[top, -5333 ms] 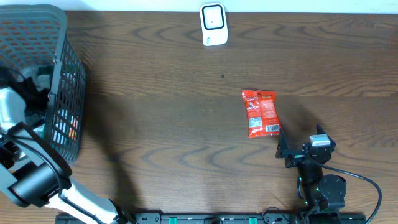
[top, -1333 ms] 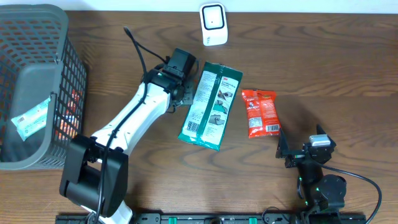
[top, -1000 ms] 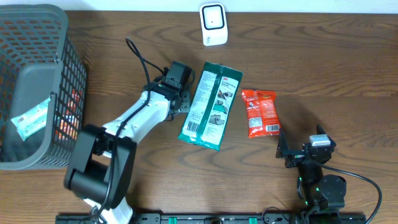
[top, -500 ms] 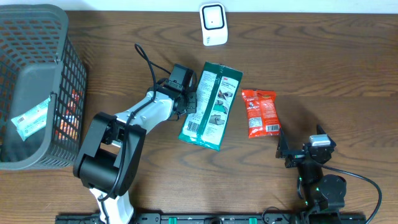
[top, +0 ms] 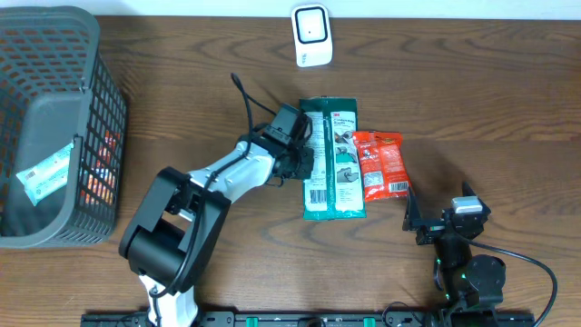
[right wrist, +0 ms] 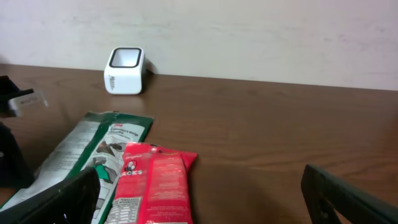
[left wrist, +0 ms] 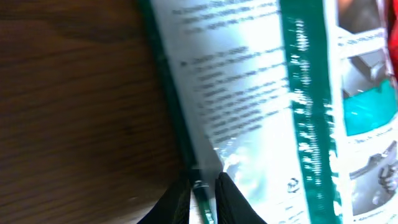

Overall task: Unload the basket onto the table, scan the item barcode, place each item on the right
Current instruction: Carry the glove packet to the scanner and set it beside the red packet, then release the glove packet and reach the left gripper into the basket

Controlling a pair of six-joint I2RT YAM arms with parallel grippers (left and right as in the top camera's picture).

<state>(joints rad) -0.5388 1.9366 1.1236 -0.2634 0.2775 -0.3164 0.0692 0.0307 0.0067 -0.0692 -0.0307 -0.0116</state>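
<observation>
A green and white packet [top: 332,156] lies flat on the table, lengthwise toward the white scanner [top: 310,34] at the far edge. Its right edge touches a red snack packet [top: 382,164]. My left gripper [top: 307,162] is shut on the green packet's left edge. In the left wrist view the two black fingers [left wrist: 177,204] pinch the dark green seam of the packet [left wrist: 261,93]. My right gripper [top: 440,211] rests near the front right, open and holding nothing. Its view shows the red packet [right wrist: 155,186], the green packet [right wrist: 81,146] and the scanner [right wrist: 124,70] ahead of it.
A dark mesh basket [top: 100,109] with several more items stands at the left edge. The left arm reaches from the front left across the table's middle. A pale wall runs behind the scanner.
The left gripper has swung the green packet to the right and turned it, so it now lies straight against the red packet. The right arm has not moved.
</observation>
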